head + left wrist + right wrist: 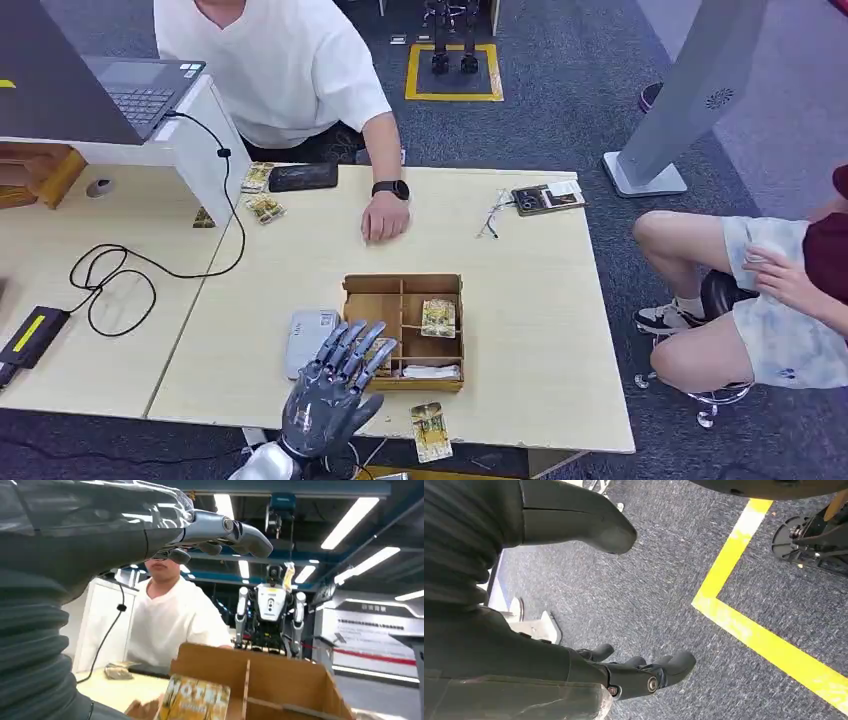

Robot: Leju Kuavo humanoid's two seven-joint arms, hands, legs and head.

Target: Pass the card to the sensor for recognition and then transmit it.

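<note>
My left hand [326,388] hovers with fingers spread over the front left corner of a wooden divided box [402,283] and holds nothing. One yellow card [438,318] lies in a middle compartment, and another card [380,353] lies just under my fingertips. A third card [431,431] rests on the table at the front edge. The grey flat sensor [306,336] sits beside the box on its left. In the left wrist view my hand [200,530] is above the box [285,680] and a card [195,697]. My right hand [634,675] hangs over the floor, fingers apart, holding nothing.
A person in a white shirt sits across the table [520,300], one hand [385,216] resting on it. A phone [302,177] and loose cards [264,207] lie at the far left. A black cable [120,275] loops on the left. Another person [770,290] sits at the right.
</note>
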